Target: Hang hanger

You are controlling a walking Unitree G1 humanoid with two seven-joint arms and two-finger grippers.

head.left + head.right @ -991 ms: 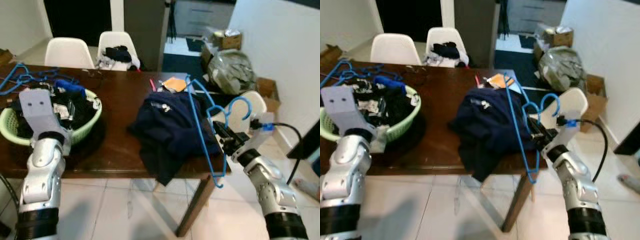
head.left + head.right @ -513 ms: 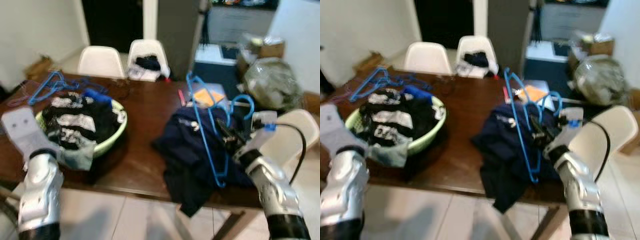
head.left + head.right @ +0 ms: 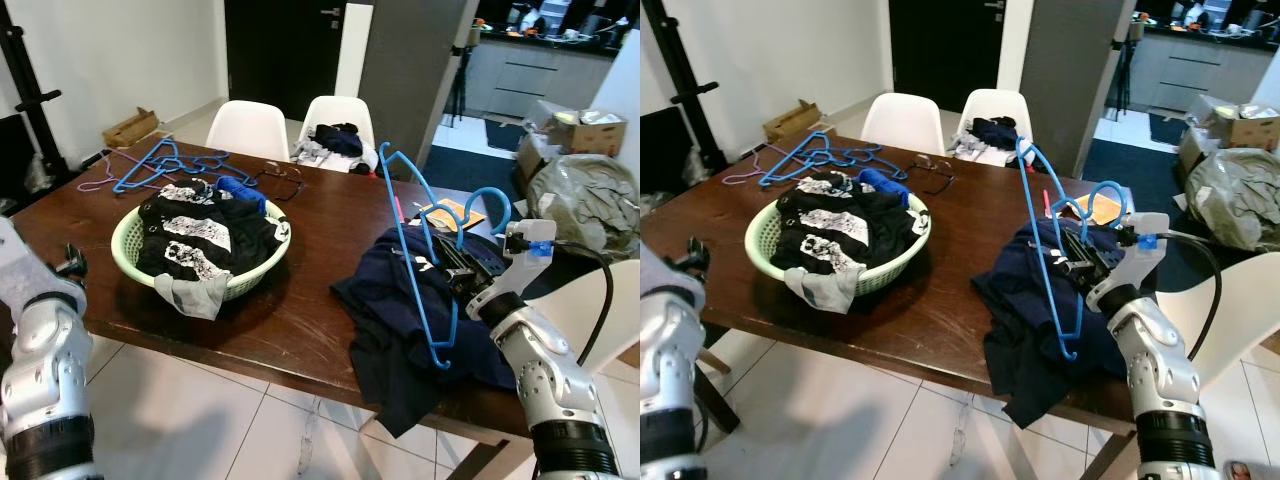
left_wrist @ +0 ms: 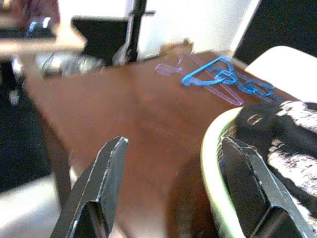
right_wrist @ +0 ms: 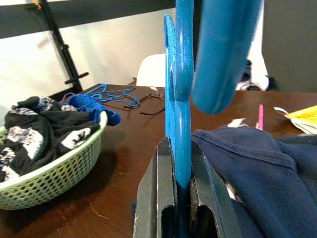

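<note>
**Hanger gripped, nowhere yet to hang it**

The right end effector (image 3: 1077, 262) pinches the thin blue plastic hanger (image 3: 420, 255) by its neck, keeping it upright just above the dark navy garment (image 3: 400, 300) on the brown wooden surface (image 3: 300, 310). The left end effector (image 4: 173, 198), fingers spread wide and holding nothing, moves beside the green laundry basket (image 3: 125, 245).

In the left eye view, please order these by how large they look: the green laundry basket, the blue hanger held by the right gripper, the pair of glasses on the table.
1. Green laundry basket, the widest.
2. Blue hanger held by the right gripper: long but thin, and nearer the camera, so its rank against the basket is unsure.
3. Glasses, clearly smallest.
</note>
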